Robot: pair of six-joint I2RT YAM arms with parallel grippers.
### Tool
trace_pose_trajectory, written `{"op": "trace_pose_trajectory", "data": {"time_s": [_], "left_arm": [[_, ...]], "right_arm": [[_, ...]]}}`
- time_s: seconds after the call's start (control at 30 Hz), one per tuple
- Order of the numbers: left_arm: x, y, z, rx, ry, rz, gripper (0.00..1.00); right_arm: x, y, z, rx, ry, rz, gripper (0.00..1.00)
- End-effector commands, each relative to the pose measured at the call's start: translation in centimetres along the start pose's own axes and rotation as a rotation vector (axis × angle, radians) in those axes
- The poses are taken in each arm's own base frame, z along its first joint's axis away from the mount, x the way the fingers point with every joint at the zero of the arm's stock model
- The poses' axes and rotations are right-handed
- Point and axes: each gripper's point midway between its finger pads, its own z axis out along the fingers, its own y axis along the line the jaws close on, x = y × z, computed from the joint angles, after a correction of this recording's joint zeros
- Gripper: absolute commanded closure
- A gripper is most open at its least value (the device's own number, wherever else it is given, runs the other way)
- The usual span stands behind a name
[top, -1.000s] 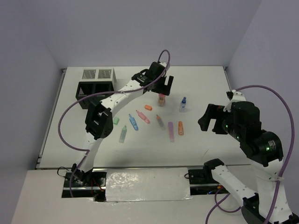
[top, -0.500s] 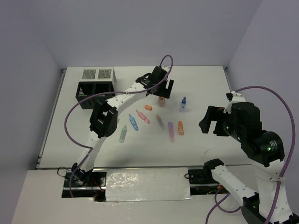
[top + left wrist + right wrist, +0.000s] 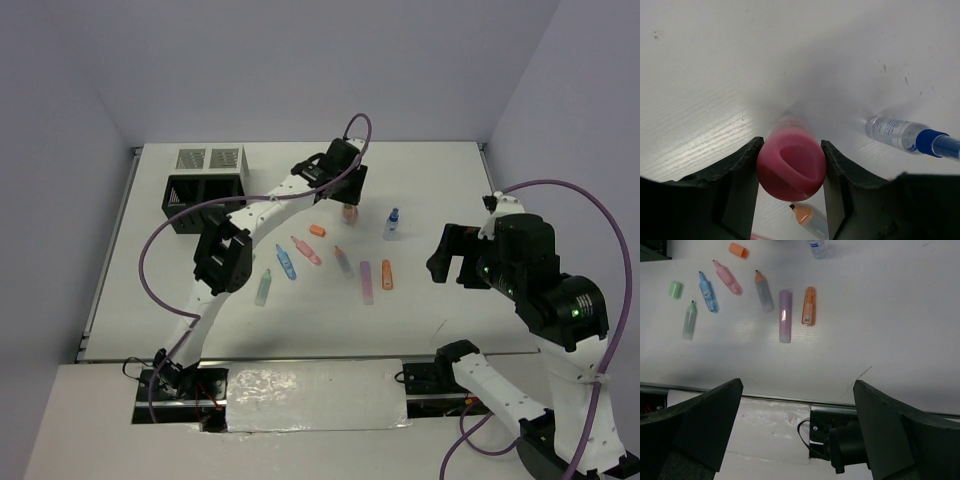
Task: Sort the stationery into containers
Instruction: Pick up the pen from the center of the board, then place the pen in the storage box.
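Left pincer (image 3: 348, 201) clamps the pink-capped bottle (image 3: 791, 165), upright on the counter (image 3: 440, 180); next, likely, a straight lift and carry to the black organizer (image 3: 205, 190), while the right pincer (image 3: 797, 385) hangs open.

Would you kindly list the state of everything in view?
Left gripper: shut on the pink-capped bottle.
Pink-capped bottle: upright, gripped at its cap.
Right gripper: open, empty.
Blue-capped bottle: upright, free.
Purple marker: lying flat.
Orange marker: lying flat.
Grey marker: lying flat.
Pink marker: lying flat.
Blue marker: lying flat.
Mint marker: lying flat.
Orange stub: lying flat.
Green stub: lying flat.
Organizer: upright, contents not visible.
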Motion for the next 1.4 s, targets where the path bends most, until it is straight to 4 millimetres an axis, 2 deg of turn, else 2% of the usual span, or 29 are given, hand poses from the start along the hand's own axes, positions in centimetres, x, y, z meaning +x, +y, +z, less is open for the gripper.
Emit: {"op": "trace_pose_trajectory", "data": {"time_s": [0.0,0.07,0.1,0.13,0.17,0.2,0.27,0.3,0.37,0.4,0.43,0.47,0.57,0.6,0.63,0.67,0.7,0.77,0.9,0.93,1.03,1.17,1.3,1.37], "left_arm": [[-3.5,-1.1,-1.5,0.031,-0.09,0.013,1.0],[-5.7,-0.9,-3.4,0.02,-0.145,0.018,1.0],[-7.6,-0.1,-5.0,-0.005,-0.188,0.004,1.0],[-8.6,0.6,-6.1,-0.022,-0.208,-0.008,1.0],[-9.5,1.6,-7.0,-0.036,-0.225,-0.034,1.0],[-11.3,3.9,-9.2,-0.053,-0.258,-0.072,1.0],[-12.9,6.5,-11.7,-0.064,-0.296,-0.141,1.0],[-14.3,9.8,-14.3,-0.098,-0.336,-0.187,1.0],[-15.1,13.2,-16.8,-0.139,-0.368,-0.242,1.0],[-15.7,16.6,-19.0,-0.192,-0.401,-0.283,1.0],[-15.6,18.2,-19.9,-0.209,-0.403,-0.306,1.0],[-15.7,21.7,-21.3,-0.251,-0.422,-0.362,1.0],[-15.4,25.7,-23.0,-0.261,-0.434,-0.438,1.0],[-15.1,28.4,-23.7,-0.298,-0.443,-0.468,1.0],[-15.1,29.3,-24.1,-0.304,-0.449,-0.475,1.0],[-14.8,31.1,-24.8,-0.327,-0.458,-0.495,1.0],[-14.9,31.4,-24.7,-0.327,-0.46,-0.496,1.0],[-14.6,34.5,-26.1,-0.377,-0.477,-0.535,1.0],[-13.4,37.2,-26.8,-0.435,-0.47,-0.553,1.0],[-12.5,38.6,-26.9,-0.485,-0.461,-0.568,1.0],[-11.4,40.4,-26.5,-0.511,-0.44,-0.589,1.0],[-10.5,41.4,-25.5,-0.517,-0.413,-0.596,1.0],[-9.6,41.4,-24.4,-0.501,-0.388,-0.605,1.0],[-8.7,41.6,-23.5,-0.503,-0.367,-0.613,0.94]], "right_arm": [[-1.4,0.1,-0.4,0.001,-0.047,-0.013,0.0],[-1.7,0.2,-0.1,0.001,-0.052,-0.013,0.0],[-1.8,0.3,-0.1,-0.002,-0.054,-0.013,0.0],[-1.9,0.3,0.0,-0.004,-0.055,-0.012,0.0],[-2.1,0.5,0.1,-0.014,-0.064,-0.01,0.0],[-2.2,0.6,0.1,-0.019,-0.069,-0.005,0.0],[-2.2,1.0,0.4,-0.041,-0.079,0.0,0.0],[-2.2,1.1,0.5,-0.048,-0.083,0.007,0.0],[-2.0,1.5,1.0,-0.069,-0.082,0.007,0.0],[-1.9,1.6,1.2,-0.074,-0.082,0.013,0.0],[-1.8,1.6,1.7,-0.077,-0.08,0.014,0.0],[-1.7,1.7,2.0,-0.08,-0.075,0.015,0.0],[-1.6,2.4,3.1,-0.111,-0.057,0.013,0.0],[-1.6,2.6,3.4,-0.122,-0.049,0.01,0.0],[-2.0,2.9,3.7,-0.13,-0.056,0.01,0.0],[-2.1,3.0,4.1,-0.128,-0.047,0.009,0.0],[-2.3,3.2,4.3,-0.137,-0.044,0.006,0.0],[-2.8,3.5,4.7,-0.143,-0.043,0.003,0.0],[-3.5,3.8,5.3,-0.141,-0.038,-0.004,0.0],[-3.6,3.8,5.4,-0.138,-0.039,-0.008,0.0],[-3.7,3.7,5.8,-0.132,-0.034,-0.014,0.0],[-3.9,4.0,6.2,-0.137,-0.025,-0.011,0.0],[-4.2,4.3,6.8,-0.146,-0.02,-0.004,0.0],[-4.3,4.5,7.1,-0.151,-0.016,-0.002,0.0]]}}
